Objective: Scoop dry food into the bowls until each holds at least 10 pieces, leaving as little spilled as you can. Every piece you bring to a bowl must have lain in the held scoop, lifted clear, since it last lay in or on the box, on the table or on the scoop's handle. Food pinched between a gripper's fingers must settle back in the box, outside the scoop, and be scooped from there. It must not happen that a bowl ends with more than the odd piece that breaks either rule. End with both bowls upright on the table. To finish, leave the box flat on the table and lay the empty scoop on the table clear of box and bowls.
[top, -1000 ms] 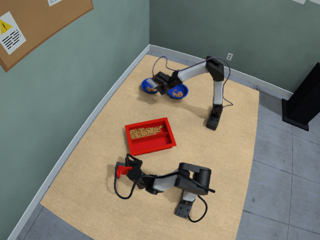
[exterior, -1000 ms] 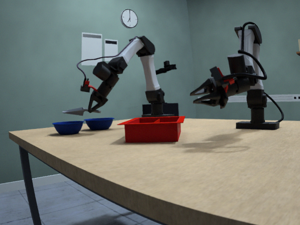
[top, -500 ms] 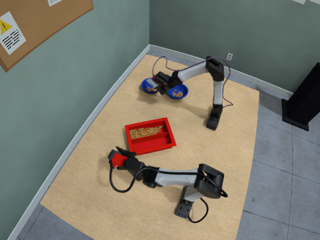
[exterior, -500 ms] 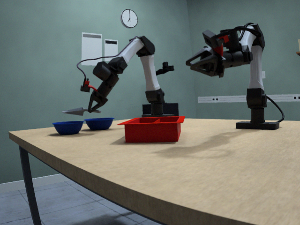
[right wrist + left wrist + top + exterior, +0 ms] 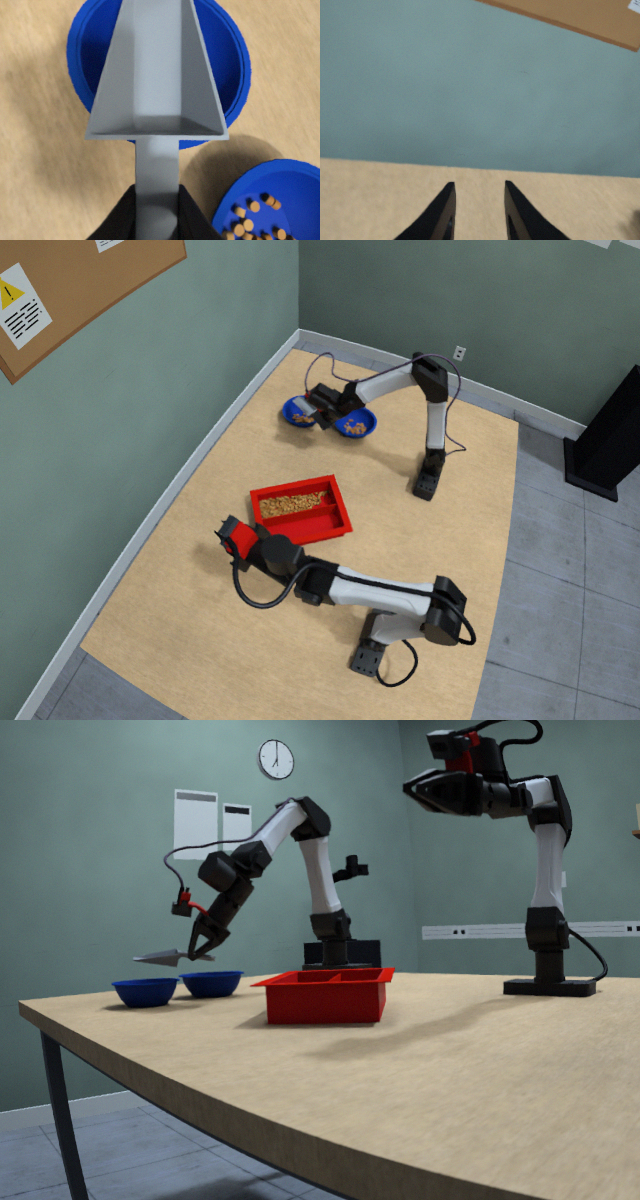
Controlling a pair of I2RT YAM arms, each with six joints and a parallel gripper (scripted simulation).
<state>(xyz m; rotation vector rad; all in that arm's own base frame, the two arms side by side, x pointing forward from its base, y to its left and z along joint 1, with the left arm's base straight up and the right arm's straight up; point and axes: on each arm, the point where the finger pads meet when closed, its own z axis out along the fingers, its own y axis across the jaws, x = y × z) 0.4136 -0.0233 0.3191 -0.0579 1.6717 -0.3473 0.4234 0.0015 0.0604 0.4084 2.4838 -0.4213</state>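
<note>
Right wrist | scoop [image 5: 303,405] [image 5: 161,958] [image 5: 157,75] | long axis runs up-frame | blade toward top edge

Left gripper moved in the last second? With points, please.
Yes. In the exterior view, the left gripper [image 5: 218,534] [image 5: 405,788] [image 5: 479,190] has risen, now much higher above the red box [image 5: 294,483] [image 5: 323,1001].
</note>
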